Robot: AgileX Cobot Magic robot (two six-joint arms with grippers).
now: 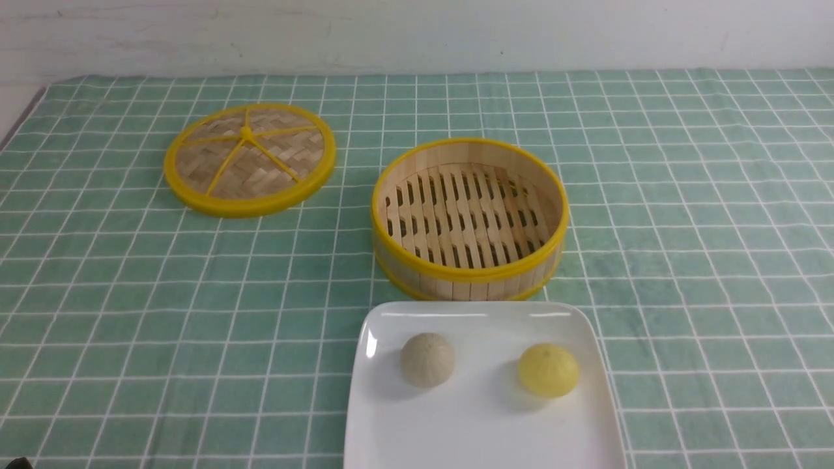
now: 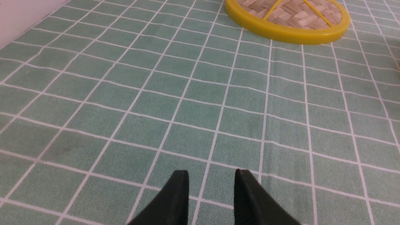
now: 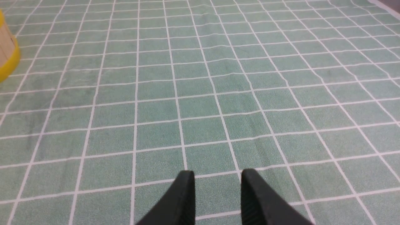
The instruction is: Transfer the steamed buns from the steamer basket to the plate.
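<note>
Both steamed buns sit on the white square plate (image 1: 482,430) at the near edge of the table: the beige-grey bun (image 1: 427,359) on its left, the yellow bun (image 1: 548,370) on its right. Just behind the plate stands the steamer basket (image 1: 469,270), with only its bare slatted floor inside. Neither arm shows in the front view. In the left wrist view my left gripper (image 2: 211,182) hangs open over bare cloth. The right wrist view shows my right gripper (image 3: 217,182) open too, with nothing between its fingers, and an edge of the basket (image 3: 7,53) far off.
The flat woven lid (image 1: 249,158) with its yellow rim lies at the back left, also seen as the lid (image 2: 287,18) ahead of the left gripper. A green checked tablecloth (image 1: 684,215) covers the table, with a white wall behind.
</note>
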